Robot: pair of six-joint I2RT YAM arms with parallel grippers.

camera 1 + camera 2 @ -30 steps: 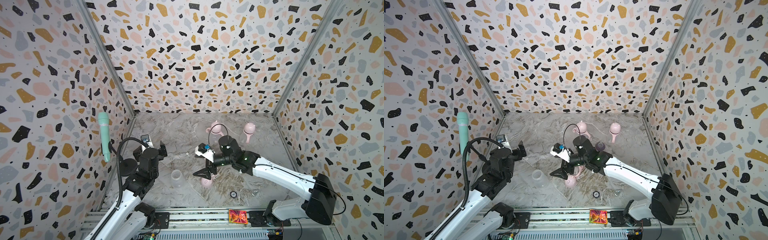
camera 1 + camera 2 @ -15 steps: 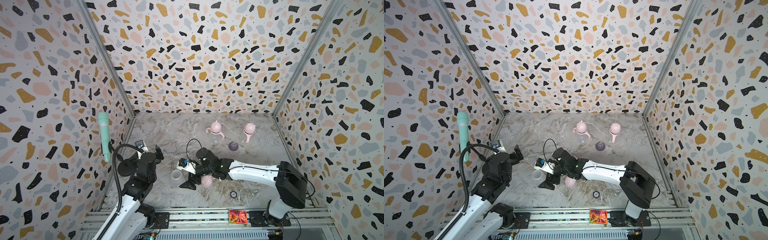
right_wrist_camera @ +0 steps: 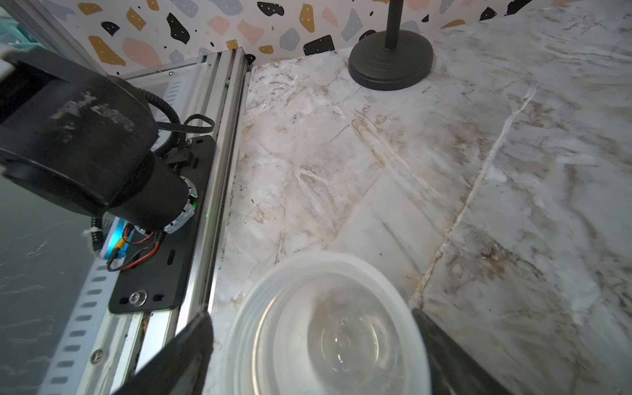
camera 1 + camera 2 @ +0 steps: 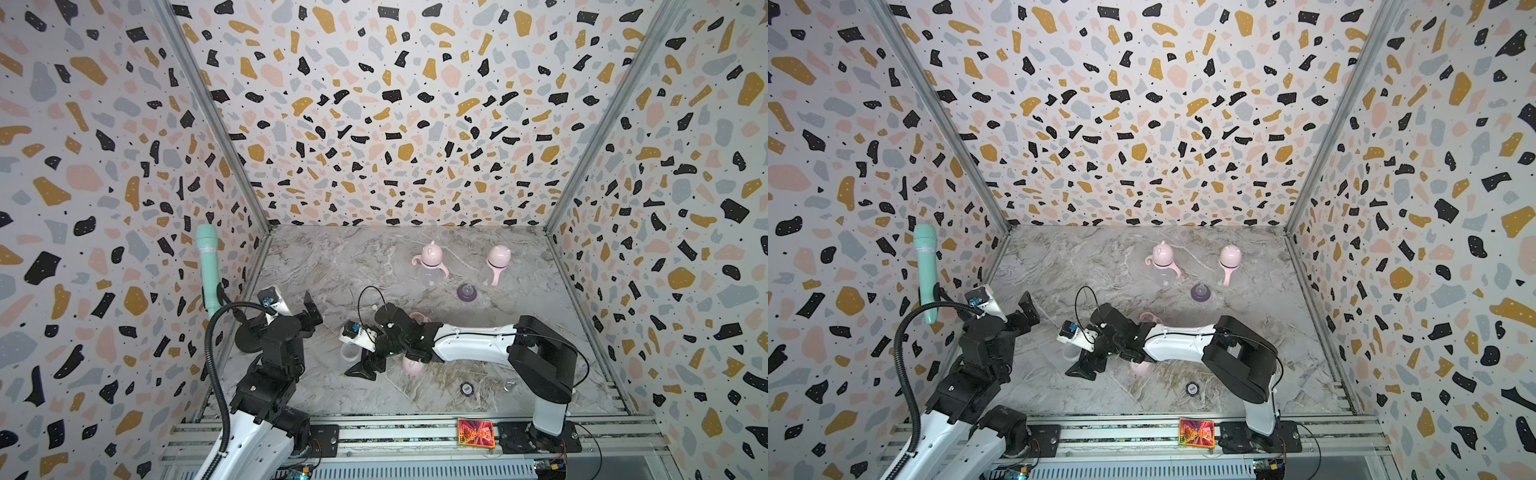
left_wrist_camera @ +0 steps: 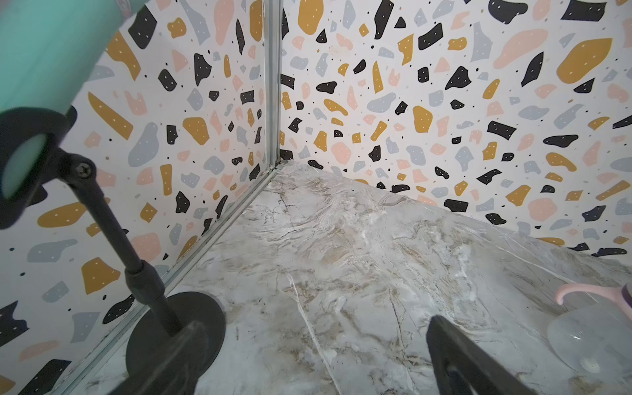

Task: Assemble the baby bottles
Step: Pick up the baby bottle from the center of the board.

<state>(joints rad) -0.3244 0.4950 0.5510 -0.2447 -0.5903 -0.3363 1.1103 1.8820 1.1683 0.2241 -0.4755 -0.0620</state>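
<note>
— Movement on the right: the right end effector [image 3: 309, 314] has swung off the middle of the worktop [image 4: 332, 266] toward the left arm. It now sits low over the open bottle [image 3: 328, 328], one finger on each side of the rim.

— Clamped on it?

— Not that I can see. The fingers stand apart and are only starting to draw in. I cannot tell whether either one touches the plastic. The bottle stands upright, mouth up, near the front, between the two arms.

— So this is the last one to build?

— Looks that way. A capped bottle [image 4: 430, 266] and a second capped bottle [image 4: 495, 262] stand finished at the back. The purple teat collar [image 4: 466, 292] sits just in front of them, well apart from the open bottle.

— And the other parts?

— The pink dome cap [image 4: 411, 366] lies just beside the right wrist, and the pink handled ring [image 4: 420, 318] is half hidden behind that arm.

— Anything in the way?

— Mostly the arm itself, stretched between the bottle and its parts. A careless lift could knock the cap. The left end effector [image 5: 313, 325] hangs wide apart and empty near the stand base [image 5: 205, 311] of the mint-green microphone [image 4: 208, 262].
</note>
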